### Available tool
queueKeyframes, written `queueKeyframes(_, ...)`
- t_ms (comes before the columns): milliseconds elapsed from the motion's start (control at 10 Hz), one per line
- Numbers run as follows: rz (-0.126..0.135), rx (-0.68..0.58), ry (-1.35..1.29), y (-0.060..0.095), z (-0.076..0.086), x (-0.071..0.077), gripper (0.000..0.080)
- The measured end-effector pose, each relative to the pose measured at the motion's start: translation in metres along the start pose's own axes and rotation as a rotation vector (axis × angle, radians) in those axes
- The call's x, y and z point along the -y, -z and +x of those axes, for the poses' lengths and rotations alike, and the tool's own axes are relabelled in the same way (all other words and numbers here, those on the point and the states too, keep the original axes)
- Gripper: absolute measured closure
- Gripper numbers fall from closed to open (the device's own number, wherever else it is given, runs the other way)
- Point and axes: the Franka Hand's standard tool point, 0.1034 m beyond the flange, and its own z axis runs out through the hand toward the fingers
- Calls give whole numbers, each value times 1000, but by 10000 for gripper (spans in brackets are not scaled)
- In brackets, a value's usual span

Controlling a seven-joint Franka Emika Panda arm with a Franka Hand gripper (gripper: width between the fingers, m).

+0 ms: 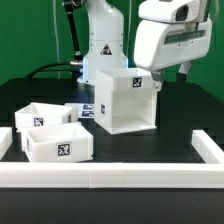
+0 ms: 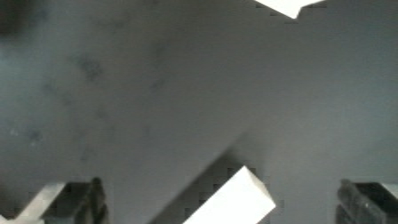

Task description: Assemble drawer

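The large white hollow housing (image 1: 125, 100) stands in the middle of the dark table, tags on its sides. Two smaller white trays (image 1: 40, 118) (image 1: 58, 143) sit close together at the exterior view's left. My gripper (image 1: 160, 80) hangs just beside the housing's upper corner on the exterior view's right. In the wrist view the gripper (image 2: 214, 205) is open, its dark fingers (image 2: 63, 205) wide apart. A white corner (image 2: 244, 198), apparently the end of a rail, lies below between them, not gripped.
A long low white rail (image 1: 110, 175) runs along the front and turns back at both ends. The marker board (image 1: 86, 110) lies flat between the trays and the housing. The robot base (image 1: 100, 45) stands behind. Another white edge (image 2: 285, 6) shows in the wrist view.
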Motion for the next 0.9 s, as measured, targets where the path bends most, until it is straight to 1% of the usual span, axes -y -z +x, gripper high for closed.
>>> queueKeyframes(100,0,0,1,0,0,0,150)
queueKeyframes(200,-5,-3,-37,4,-1,0,150)
queueKeyframes(300,-15,-10,-50,10,-10,5,150)
queueKeyframes(400,-23,-16,-52,14,-24,15,150)
queueKeyframes(500,-23,-16,-56,16,-36,23,150)
queueKeyframes(600,-32,-23,-52,20,-43,26,150)
queueKeyframes(700,-43,-28,-53,24,-56,31,150)
queueKeyframes(900,-41,-26,-53,22,-57,32,150)
